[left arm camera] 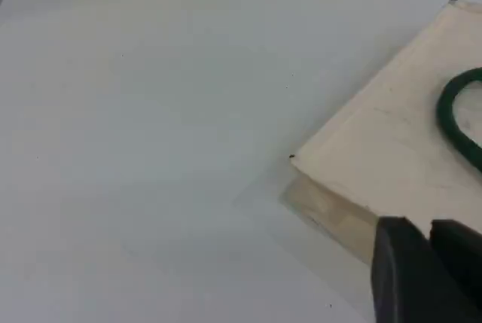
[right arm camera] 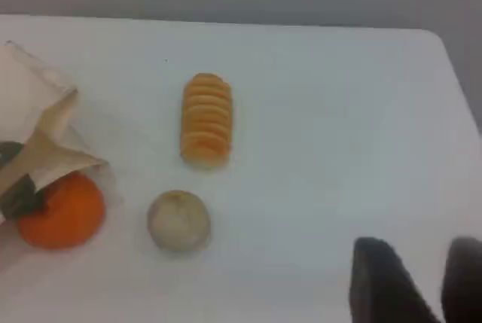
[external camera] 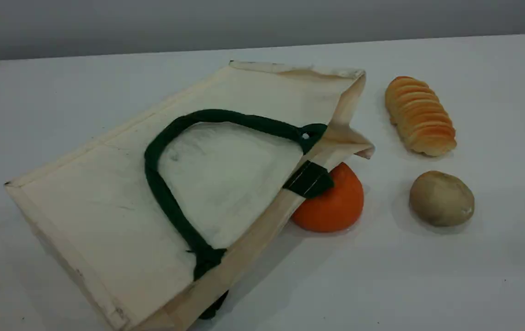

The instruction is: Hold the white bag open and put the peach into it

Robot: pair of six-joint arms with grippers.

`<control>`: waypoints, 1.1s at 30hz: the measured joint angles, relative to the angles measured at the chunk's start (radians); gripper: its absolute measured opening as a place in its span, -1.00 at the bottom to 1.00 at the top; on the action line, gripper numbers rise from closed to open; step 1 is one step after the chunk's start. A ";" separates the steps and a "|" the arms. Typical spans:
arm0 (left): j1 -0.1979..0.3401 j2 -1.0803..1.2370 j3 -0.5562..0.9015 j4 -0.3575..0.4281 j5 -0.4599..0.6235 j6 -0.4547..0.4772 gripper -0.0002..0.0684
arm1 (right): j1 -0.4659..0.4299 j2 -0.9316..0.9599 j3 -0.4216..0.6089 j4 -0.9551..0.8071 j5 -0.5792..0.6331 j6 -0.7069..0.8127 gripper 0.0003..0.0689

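Slightly parted, left gripper, clasping nothing; white bag flat on the table at its 12 o'clock. Wider apart, right gripper, likewise clasping nothing; potato at 10 o'clock, orange-coloured fruit beyond, tucked against the bag's mouth. Peach: cannot tell where.

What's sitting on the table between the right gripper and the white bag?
A brownish lump, then an orange fruit tucked against the mouth of the white bag; the right wrist view shows it.
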 joint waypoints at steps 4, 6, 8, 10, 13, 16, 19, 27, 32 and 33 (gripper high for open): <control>0.000 0.000 0.000 -0.001 0.000 0.000 -0.66 | 0.021 0.000 0.000 0.000 0.000 0.002 -0.48; 0.000 0.000 0.000 -0.001 0.000 0.000 -0.65 | 0.045 0.000 0.000 0.000 0.000 0.002 -0.48; 0.000 0.000 0.001 -0.001 0.000 0.000 -0.65 | 0.049 0.000 0.000 0.000 0.000 0.002 -0.48; 0.000 0.000 0.001 -0.001 0.000 0.000 -0.65 | 0.049 0.000 0.000 0.000 0.000 0.002 -0.47; 0.000 0.000 0.001 0.000 0.000 0.000 -0.65 | 0.049 0.000 0.000 0.000 0.000 0.002 -0.45; 0.000 0.000 0.001 -0.001 0.000 0.000 -0.63 | 0.049 0.000 0.000 0.000 0.000 0.002 -0.44; 0.000 0.000 0.001 -0.001 0.000 0.000 -0.63 | 0.049 0.000 0.000 0.001 0.000 0.002 -0.43; 0.000 0.000 0.001 -0.001 0.000 0.000 -0.63 | 0.048 0.000 0.000 0.002 0.000 0.000 -0.43; 0.000 0.000 0.001 -0.001 0.000 0.000 -0.63 | 0.048 0.000 0.000 0.002 0.000 0.002 -0.43; 0.000 0.000 0.001 -0.001 0.000 0.000 -0.63 | 0.048 0.000 0.000 0.002 0.000 0.002 -0.43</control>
